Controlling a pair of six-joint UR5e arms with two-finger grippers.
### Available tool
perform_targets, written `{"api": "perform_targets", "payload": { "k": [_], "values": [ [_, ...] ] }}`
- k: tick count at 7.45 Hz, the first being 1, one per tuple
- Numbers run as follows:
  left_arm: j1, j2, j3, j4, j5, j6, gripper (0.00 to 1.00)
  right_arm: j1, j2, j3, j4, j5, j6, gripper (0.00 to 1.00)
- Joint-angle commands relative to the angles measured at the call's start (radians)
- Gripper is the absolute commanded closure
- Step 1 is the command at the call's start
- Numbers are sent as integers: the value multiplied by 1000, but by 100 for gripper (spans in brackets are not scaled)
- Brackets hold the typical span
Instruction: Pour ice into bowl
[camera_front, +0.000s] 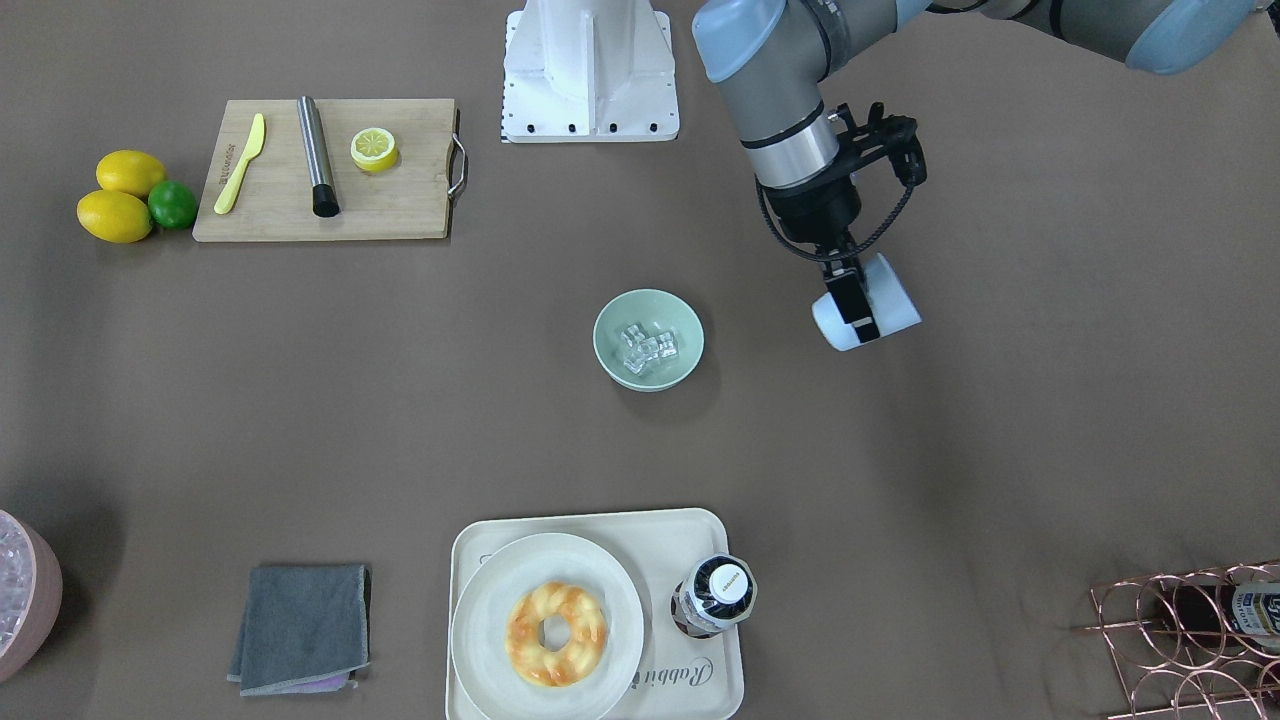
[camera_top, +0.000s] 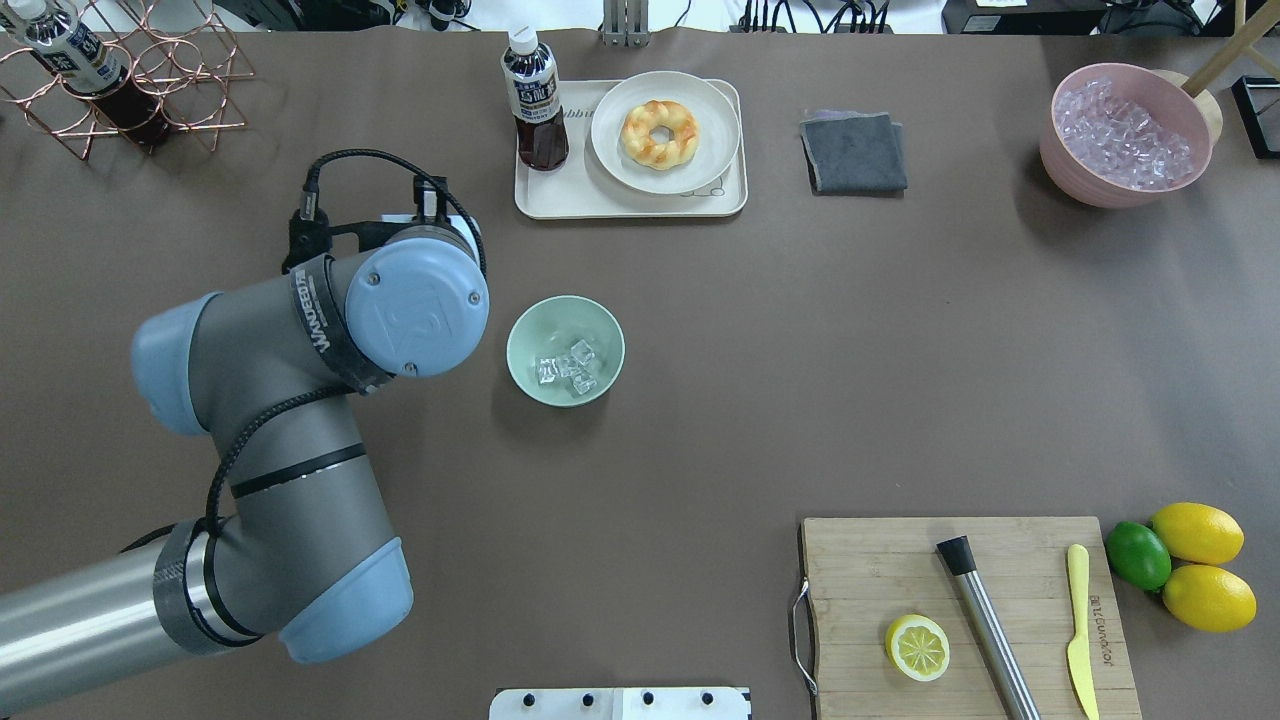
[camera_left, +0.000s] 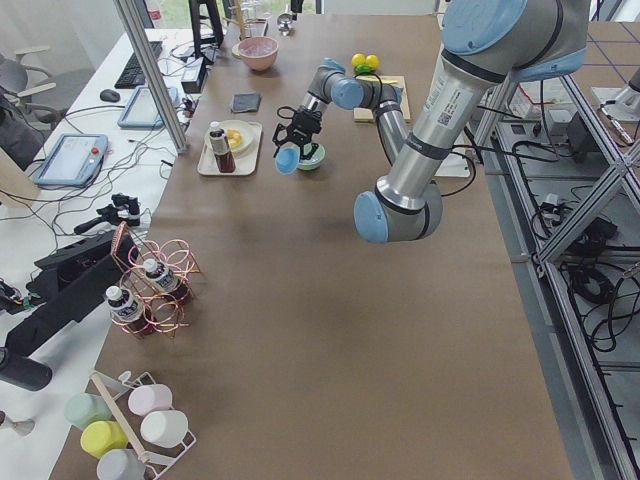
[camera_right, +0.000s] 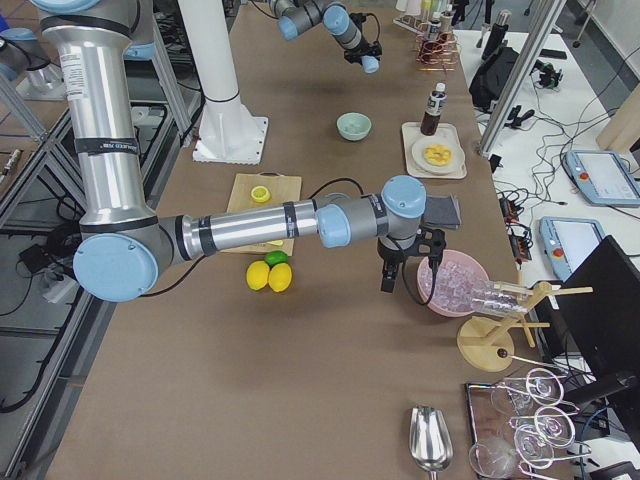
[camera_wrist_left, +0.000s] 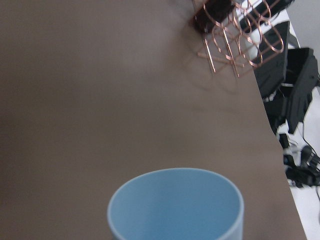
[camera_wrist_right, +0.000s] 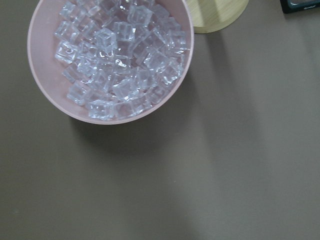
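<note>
Exterior front-facing: left claw (camera_front: 862, 312) grips blue cup (camera_front: 893, 298); ice (camera_front: 648, 348) lies in bowl (camera_front: 611, 322).

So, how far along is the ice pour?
Done: several ice cubes lie in the mint bowl. In hand: the left gripper holds the blue cup tilted, apart from the bowl; it looks empty in the wrist view. Left: probably only setting the cup down.
</note>
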Motion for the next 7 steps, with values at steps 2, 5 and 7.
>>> {"api": "perform_targets", "payload": {
  "k": [2, 5, 7],
  "values": [
    [-93, 122, 19, 344, 43, 190, 51, -160, 30, 114, 0, -85, 275, 1],
    [-125, 313, 61, 361, 123, 241, 51, -298, 84, 176, 3, -150, 462, 1],
    [-147, 421, 198, 273, 158, 256, 51, -406, 160, 186, -1, -227, 536, 1]
  ]
}}
